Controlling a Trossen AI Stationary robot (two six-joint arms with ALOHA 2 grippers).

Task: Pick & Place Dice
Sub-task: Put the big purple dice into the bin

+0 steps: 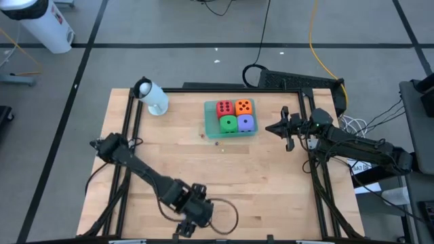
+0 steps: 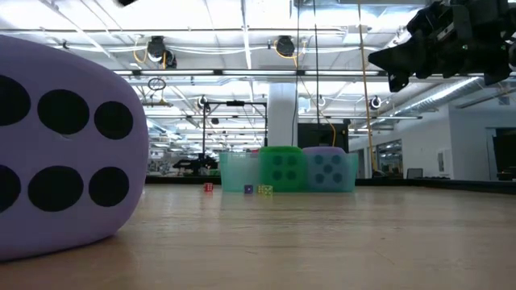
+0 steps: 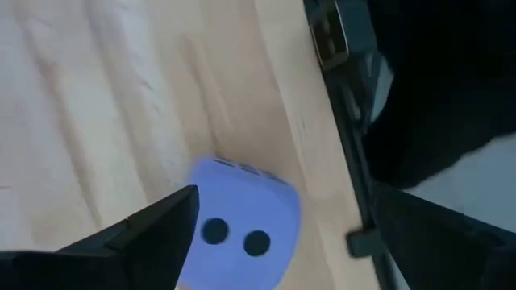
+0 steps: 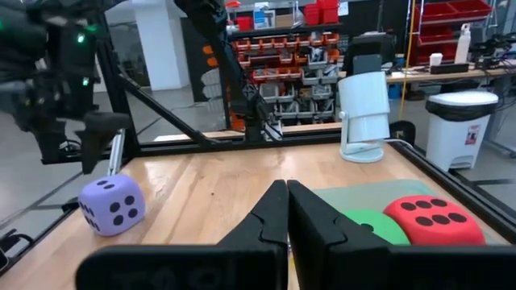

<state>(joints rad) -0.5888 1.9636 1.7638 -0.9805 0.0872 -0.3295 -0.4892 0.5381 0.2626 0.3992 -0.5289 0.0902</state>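
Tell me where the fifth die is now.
The purple-blue die lies on the table at its near left edge, under the open left gripper, far from the tray.

Workshop: parts-bin shelves (image 4: 282, 56), ceiling trusses (image 2: 242, 32)

Dice, as you see them | red die (image 1: 224, 108), orange die (image 1: 244, 106), green die (image 1: 228, 124), purple-blue die (image 1: 246, 123): packed two by two, upright | fifth purple-blue die (image 4: 111, 205): alone on the worktop (image 1: 258, 169) near its front edge, well apart from the four, six pips facing the low view
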